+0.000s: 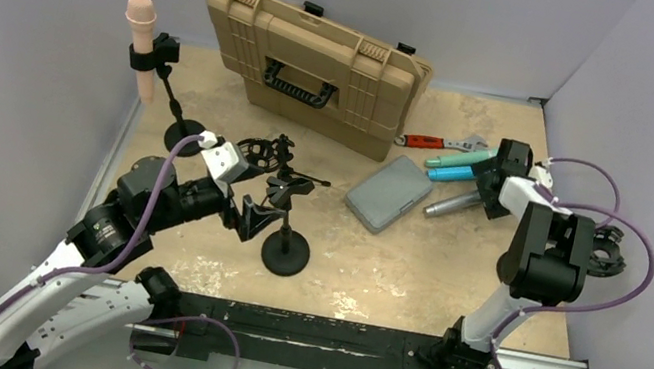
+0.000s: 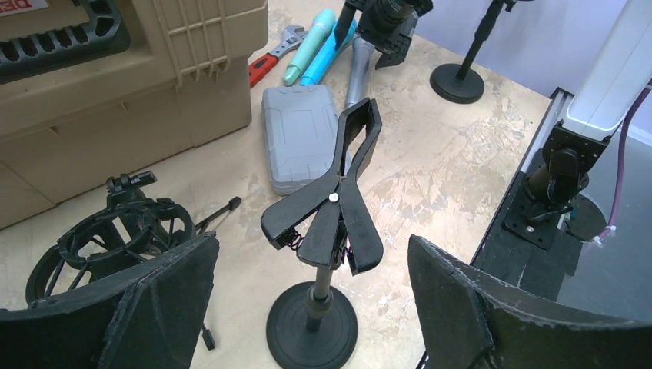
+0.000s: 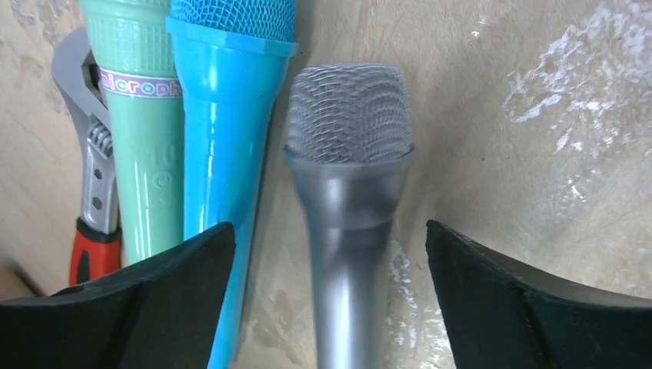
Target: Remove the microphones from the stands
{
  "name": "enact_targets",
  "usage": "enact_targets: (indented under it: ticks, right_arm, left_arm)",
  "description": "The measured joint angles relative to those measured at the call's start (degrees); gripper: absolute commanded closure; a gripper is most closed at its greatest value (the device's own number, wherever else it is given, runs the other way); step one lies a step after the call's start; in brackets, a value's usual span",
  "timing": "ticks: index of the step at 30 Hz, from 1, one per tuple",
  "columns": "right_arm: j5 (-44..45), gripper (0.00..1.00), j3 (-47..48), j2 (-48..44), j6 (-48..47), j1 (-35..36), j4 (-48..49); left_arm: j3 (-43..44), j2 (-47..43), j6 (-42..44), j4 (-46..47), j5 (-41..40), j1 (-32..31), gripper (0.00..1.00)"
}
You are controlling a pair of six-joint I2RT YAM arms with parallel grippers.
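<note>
A pink microphone (image 1: 141, 18) stands clipped in a black stand (image 1: 184, 137) at the far left. A second black stand (image 1: 285, 250) near the middle has an empty spring clip (image 2: 338, 192). My left gripper (image 1: 248, 216) is open, its jaws either side of that empty stand (image 2: 311, 254), touching nothing. A silver microphone (image 3: 350, 154) lies on the table (image 1: 453, 205). My right gripper (image 1: 488, 188) is open just above it (image 3: 330, 231), with the handle between the fingers and clear of both pads.
Blue (image 3: 223, 115) and green (image 3: 142, 138) microphones and a red-handled wrench (image 3: 96, 192) lie behind the silver one. A grey case (image 1: 389, 193), a tan hard case (image 1: 313, 65), a black shock mount (image 1: 266, 151) and another stand base (image 1: 607, 256) are nearby.
</note>
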Motion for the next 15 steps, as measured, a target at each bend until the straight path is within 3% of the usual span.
enact_targets:
  ticks: [9, 15]
  right_arm:
    - [2.25, 0.01, -4.11, -8.63, -3.85, 2.34, -2.82]
    - [5.64, 0.01, -4.13, -19.67, -9.22, 10.51, -4.17]
  left_arm:
    - [-0.59, -1.01, 0.11, 0.17, -1.42, 0.0, 0.1]
    - [-1.88, -3.52, 0.2, 0.24, -5.07, 0.0, 0.09]
